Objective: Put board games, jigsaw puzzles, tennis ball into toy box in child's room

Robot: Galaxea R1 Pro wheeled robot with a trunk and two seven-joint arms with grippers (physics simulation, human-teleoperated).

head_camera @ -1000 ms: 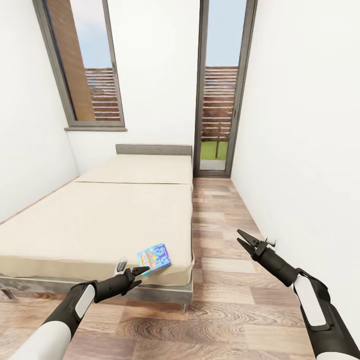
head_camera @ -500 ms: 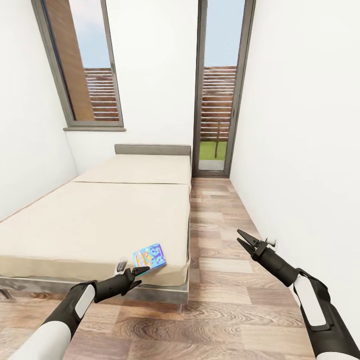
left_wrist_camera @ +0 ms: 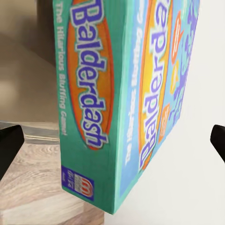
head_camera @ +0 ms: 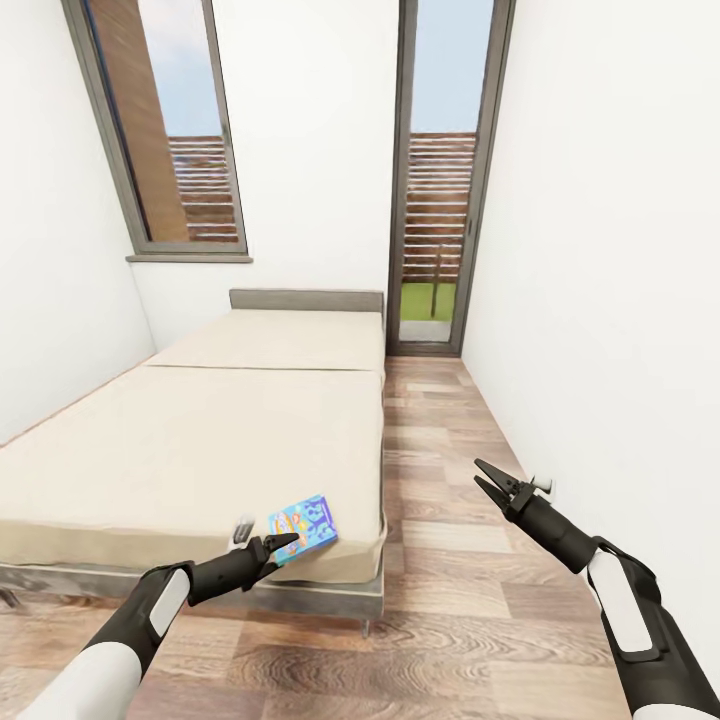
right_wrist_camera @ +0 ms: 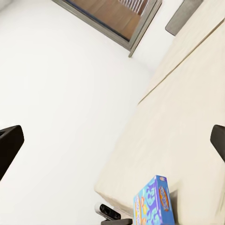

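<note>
Head view: your released left end effector (head_camera: 281,545) nears the board game (head_camera: 304,520) at the bed (head_camera: 190,450) corner; straddle its edge squarely, then clench.

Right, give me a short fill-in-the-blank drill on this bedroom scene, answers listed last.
The light-blue cartoon board game box lies near the ____ of the cream-beige bed.
The box's printed title reads ____.
The left hand, fingers apart, reaches toward the ____.
The right hand hangs over the wood-plank ____.

Answers: corner; Balderdash; box; floor
</note>
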